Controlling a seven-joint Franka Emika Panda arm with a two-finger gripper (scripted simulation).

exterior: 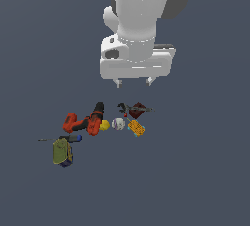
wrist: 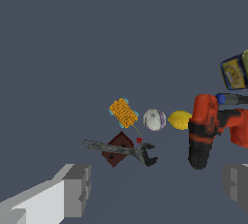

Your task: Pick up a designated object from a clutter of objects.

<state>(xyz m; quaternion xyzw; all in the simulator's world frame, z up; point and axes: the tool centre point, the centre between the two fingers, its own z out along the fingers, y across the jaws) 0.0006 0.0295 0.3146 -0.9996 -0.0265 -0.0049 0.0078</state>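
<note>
Maroon block [exterior: 138,107] [wrist: 116,149] lies flat, clamp arms spanning the exterior view's left-right.

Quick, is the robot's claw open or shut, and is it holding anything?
Gripper: open and holding nothing, up above the dark red block.

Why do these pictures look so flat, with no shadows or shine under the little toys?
Both are simulator renders. Exterior view: even light, no cast shadow under the drill or the dark red block, no glare. Wrist view: equally flat, everything sharp, the end effector fingers and the drill cut off at the frame's edges.
</note>
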